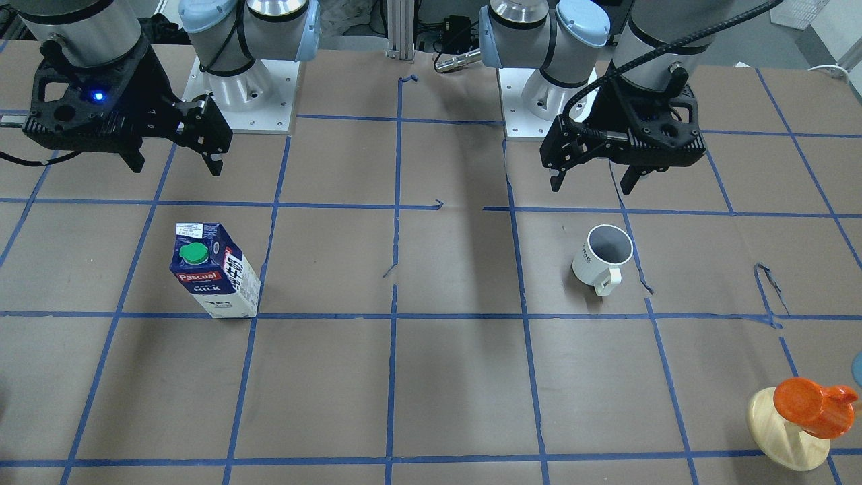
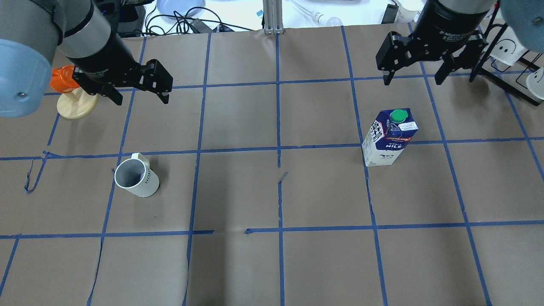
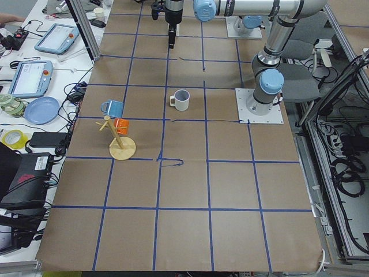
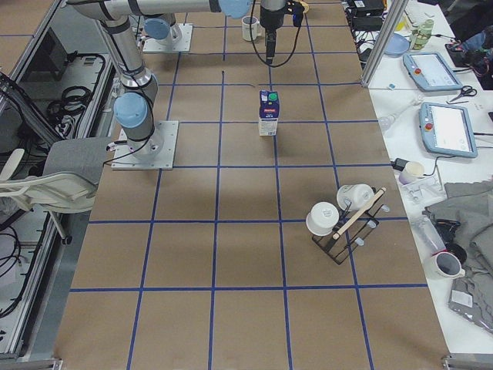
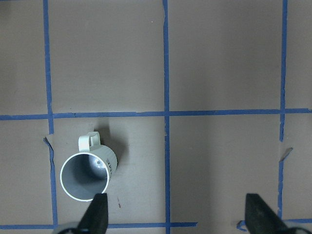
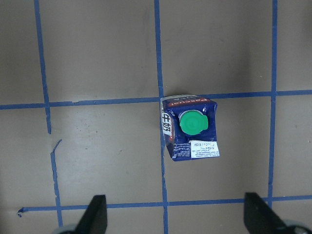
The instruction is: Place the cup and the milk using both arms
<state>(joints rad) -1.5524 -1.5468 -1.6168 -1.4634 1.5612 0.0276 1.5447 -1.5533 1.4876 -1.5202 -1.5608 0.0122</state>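
Observation:
The white cup [image 1: 603, 259] stands upright on the brown paper, also seen in the overhead view [image 2: 136, 176] and the left wrist view [image 5: 90, 170]. My left gripper [image 2: 140, 98] hovers open and empty above the table, beyond the cup; it also shows in the front view [image 1: 590, 185]. The blue and white milk carton [image 1: 214, 273] with a green cap stands upright, also seen from overhead [image 2: 389, 138] and in the right wrist view [image 6: 190, 127]. My right gripper [image 2: 411, 80] hovers open and empty above and beyond the carton, and also shows in the front view [image 1: 176, 167].
A wooden mug tree with an orange cup [image 2: 72, 97] stands nearer the far edge than the white cup. A black rack with white cups [image 4: 343, 220] stands at the table's right end. Blue tape lines form a grid on the paper. Tablets and cables lie along the far edge.

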